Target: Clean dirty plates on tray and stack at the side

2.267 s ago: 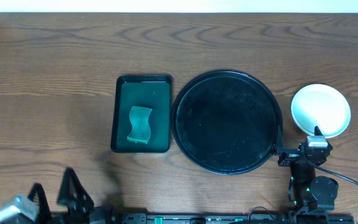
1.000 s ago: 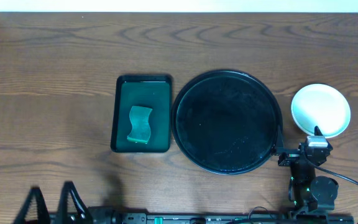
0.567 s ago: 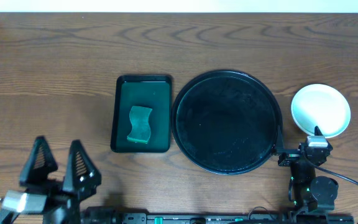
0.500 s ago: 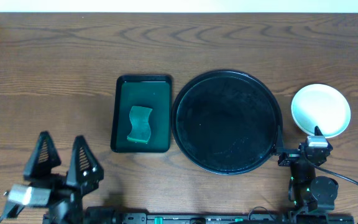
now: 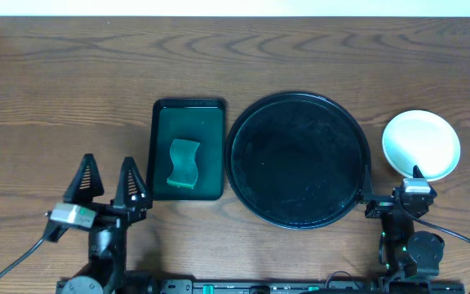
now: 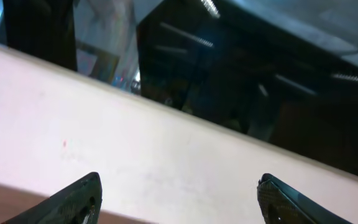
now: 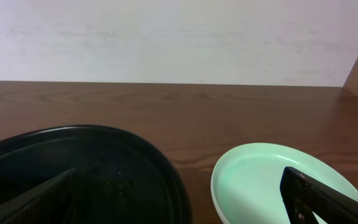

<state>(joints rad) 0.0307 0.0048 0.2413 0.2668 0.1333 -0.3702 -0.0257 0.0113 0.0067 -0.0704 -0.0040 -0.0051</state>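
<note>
The work surface is a brown wooden desk (image 5: 55, 82) backed by a pale wall (image 7: 166, 37).

**Pincers**
- The left pincer (image 5: 107, 181) has its jaws spread wide with nothing between them. It sits well to the left of the tray (image 5: 296, 159), on the near side. Its wrist camera shows only wall, dark glazing and a strip of the desk, so it points up and away from the desk.
- The right pincer (image 7: 179, 173) also has its jaws spread wide and holds nothing. It sits at the near right of the tray.

**Surroundings, working outward**
- The green tray (image 5: 206, 122) lies just left of the tray and holds the sponge (image 5: 184, 163).
- The plates (image 5: 421, 144) rest on the desk just right of the tray, clear of its rim. The top face shows no green smear.
- The tray carries no plate.

**Step in hand (judgement)**
- Cleaning and stacking appear complete. The sponge is put down, the tray is cleared and both pincers are free.
- The next move probably calls for nothing more than parking the arms clear of the stack.
- Moving the right pincer forward risks nudging the plates, which lie directly ahead of it.

**Count**
- Tray: one.
- Green tray: one.
- Sponge: one.
- Pincers: two.
- Plates: one round outline from overhead. The right wrist view hints at a second rim beneath it, but the number stacked cannot be told.
</note>
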